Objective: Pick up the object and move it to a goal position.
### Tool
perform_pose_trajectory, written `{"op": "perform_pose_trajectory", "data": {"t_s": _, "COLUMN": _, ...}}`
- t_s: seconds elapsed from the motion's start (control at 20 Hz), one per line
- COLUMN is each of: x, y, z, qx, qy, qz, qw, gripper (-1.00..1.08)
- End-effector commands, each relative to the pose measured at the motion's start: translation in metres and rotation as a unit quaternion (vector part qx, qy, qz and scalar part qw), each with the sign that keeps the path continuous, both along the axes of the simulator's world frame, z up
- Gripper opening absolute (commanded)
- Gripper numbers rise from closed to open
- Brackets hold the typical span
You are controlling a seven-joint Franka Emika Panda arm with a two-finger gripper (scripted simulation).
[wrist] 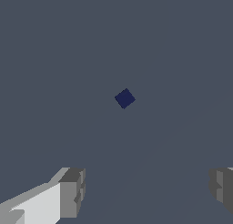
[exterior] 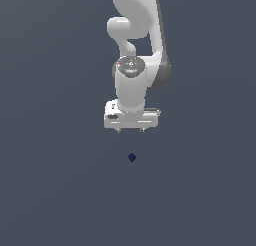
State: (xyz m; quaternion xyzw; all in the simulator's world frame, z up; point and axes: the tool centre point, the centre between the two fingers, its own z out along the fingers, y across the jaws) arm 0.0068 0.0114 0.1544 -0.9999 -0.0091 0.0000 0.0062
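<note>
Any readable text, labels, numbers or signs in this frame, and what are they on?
None readable.
The navy-blue cube is plain and unmarked.
The white gripper carries no lettering.
The grey disc on the wrist joint has small coloured specks, too small and blurred to read as text or signs.

Flat, plain slate-grey floor (exterior: 55, 190), unmarked and filling both views. Resting directly on it, one tiny dark navy-blue cube (exterior: 132, 157), turned corner-on like a diamond in the exterior view, likewise rotated in the wrist view (wrist: 124, 99). Nothing else visible on the floor around the cube. Uniform grey on every side of the cube, no edge or seam visible.
</note>
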Motion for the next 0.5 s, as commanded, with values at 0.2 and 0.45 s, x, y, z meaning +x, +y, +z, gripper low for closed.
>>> {"op": "perform_pose_trajectory", "data": {"t_s": 0.2, "x": 0.0013, "y": 0.0007, "z": -0.0008, "qx": 0.000, "qy": -0.001, "qz": 0.006, "qw": 1.0000, "gripper": 1.00}}
{"op": "perform_pose_trajectory", "data": {"t_s": 0.45, "x": 0.0063, "y": 0.0016, "z": -0.0064, "qx": -0.002, "qy": -0.001, "qz": 0.029, "qw": 0.9996, "gripper": 1.00}}
